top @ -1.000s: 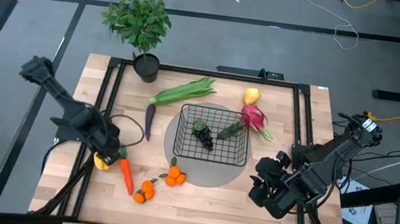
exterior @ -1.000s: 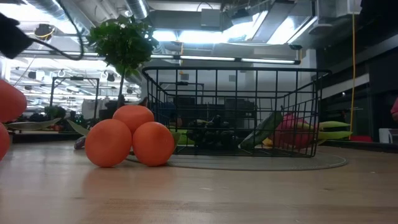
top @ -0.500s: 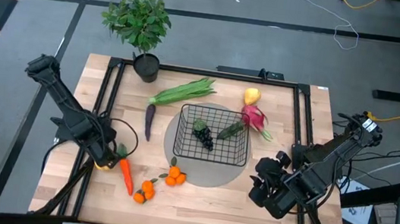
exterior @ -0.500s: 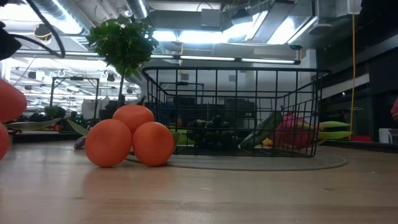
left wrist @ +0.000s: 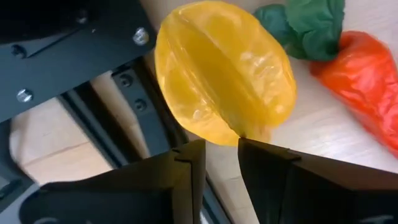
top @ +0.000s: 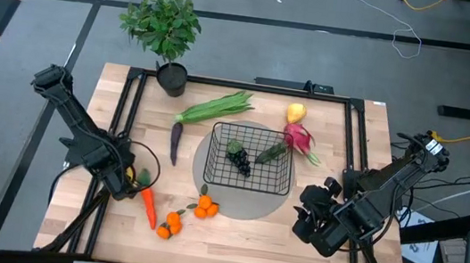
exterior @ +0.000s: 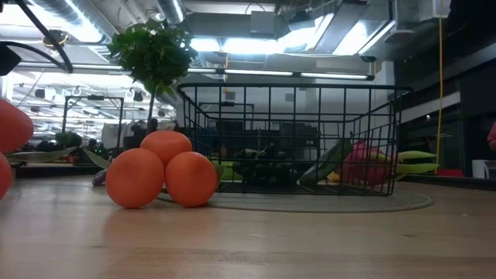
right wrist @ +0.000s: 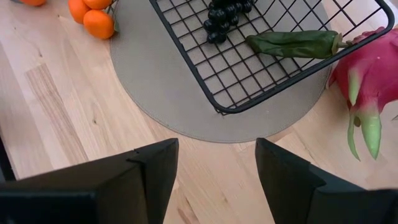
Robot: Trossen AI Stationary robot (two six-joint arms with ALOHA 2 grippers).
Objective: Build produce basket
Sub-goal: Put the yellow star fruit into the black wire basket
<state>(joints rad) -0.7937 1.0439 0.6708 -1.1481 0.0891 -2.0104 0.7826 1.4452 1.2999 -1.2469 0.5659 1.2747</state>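
The black wire basket (top: 211, 151) stands on a round grey mat mid-table, with dark grapes (top: 239, 157) and a green pepper (top: 271, 152) inside. My left gripper (top: 125, 183) is low at the table's left edge, beside the orange carrot (top: 147, 206). In the left wrist view, my left gripper (left wrist: 221, 149) is part open just short of a yellow fruit (left wrist: 224, 68). Tangerines (top: 205, 206) lie in front of the basket. A pink dragon fruit (top: 299, 139) lies at the basket's right. My right gripper (top: 309, 223) waits open at the front right, holding nothing.
A long green stalk bundle (top: 215, 108) and a dark purple vegetable (top: 174, 142) lie behind and left of the basket, and a second yellow fruit behind its right side. A potted plant (top: 162, 28) stands at the back left corner. More tangerines (top: 170, 224) sit near the front edge.
My left gripper has come down a little and turned by the yellow fruit, which now shows less under the gripper. The right arm has not moved.
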